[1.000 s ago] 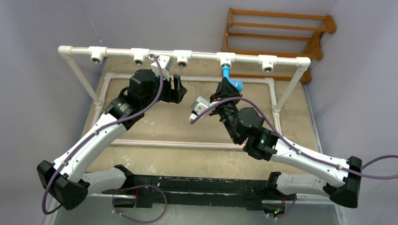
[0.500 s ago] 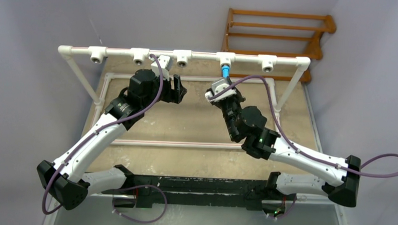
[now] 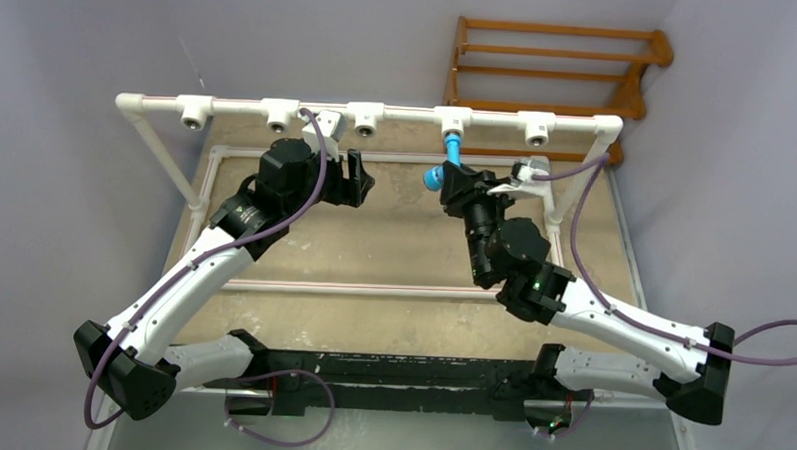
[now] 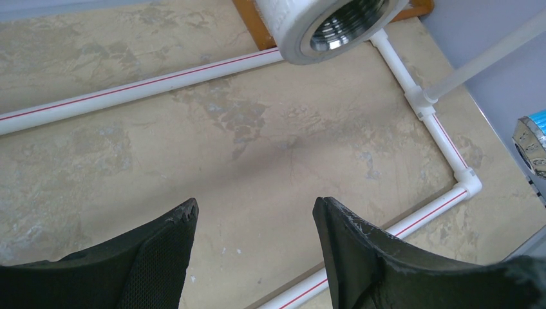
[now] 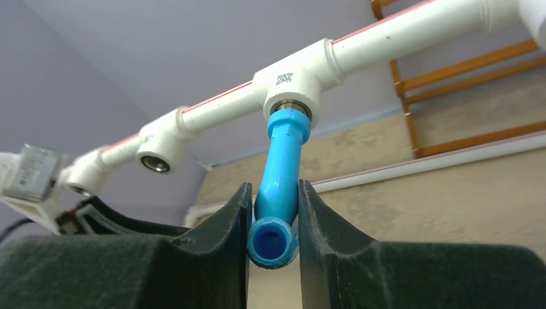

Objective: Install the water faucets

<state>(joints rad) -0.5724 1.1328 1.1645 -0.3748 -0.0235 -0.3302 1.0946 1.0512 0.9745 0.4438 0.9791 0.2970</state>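
Note:
A bright blue faucet (image 3: 447,159) hangs with its end in the fourth tee fitting (image 3: 453,118) of the raised white pipe rail (image 3: 408,112). My right gripper (image 3: 458,184) is shut on the faucet; in the right wrist view (image 5: 273,215) both fingers press its bent spout (image 5: 277,206) below the tee (image 5: 288,84). My left gripper (image 3: 357,177) is open and empty, below the third tee (image 3: 365,117). In the left wrist view (image 4: 255,215) its fingers are spread over bare table, with that tee's threaded mouth (image 4: 335,29) above. The faucet's knob is hidden.
The rail carries several tee fittings on angled white legs (image 3: 167,162). A white pipe frame with red stripes (image 3: 372,287) lies flat on the tan table. A wooden rack (image 3: 550,70) stands behind the rail on the right.
My right wrist has rolled round, swinging the faucet's spout from the right of the tee to the left. Its cable and camera have swung from left to right. The left arm has not moved.

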